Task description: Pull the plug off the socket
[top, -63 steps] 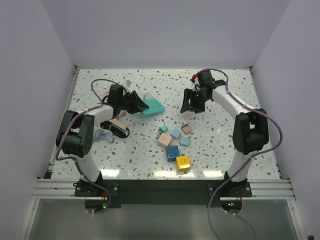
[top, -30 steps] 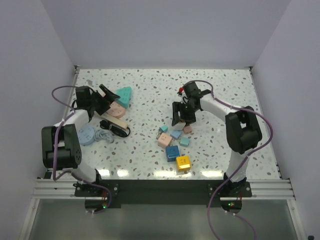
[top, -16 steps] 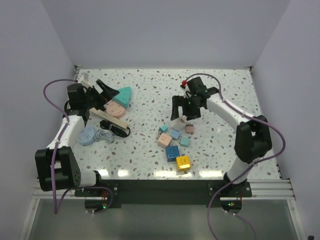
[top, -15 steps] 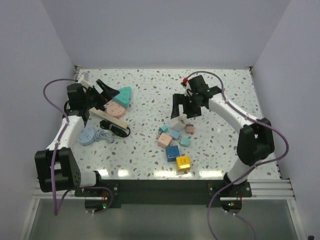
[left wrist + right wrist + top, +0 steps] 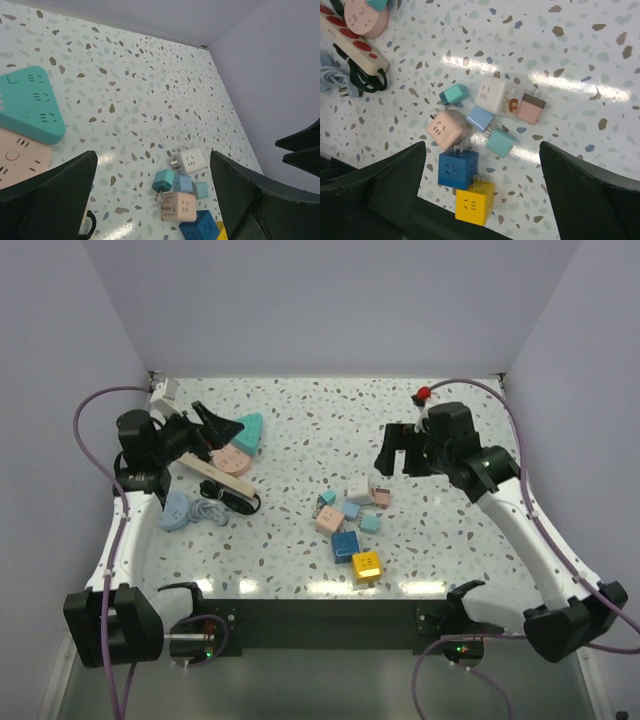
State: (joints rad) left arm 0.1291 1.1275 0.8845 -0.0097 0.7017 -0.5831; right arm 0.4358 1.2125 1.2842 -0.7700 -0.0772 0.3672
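Note:
The socket (image 5: 222,478) is the teal triangular outlet block behind a cream power strip with pinkish outlets, which lies slanted at the table's left and also shows as the strip (image 5: 355,45) in the right wrist view. A black cord curls against the strip's near side; the cord (image 5: 366,82) loops by the strip's end, and the plug is the white cube by the cluster mid-table, off the socket. My left gripper (image 5: 215,438) hovers open just behind the strip, nothing between its fingers (image 5: 55,200). My right gripper (image 5: 400,462) hangs open far to the right, above the cubes, empty (image 5: 482,145).
A pink round outlet block lies behind the strip. A pale blue disc with grey cord (image 5: 175,510) lies left of it. Several small adapter cubes, among them white (image 5: 360,487), blue (image 5: 346,545) and yellow (image 5: 366,565), cluster mid-table.
The right gripper has opened, left a white cube by the cluster and drawn back to the right. The left arm has pulled back toward the left wall, now open, having let go of the teal block.

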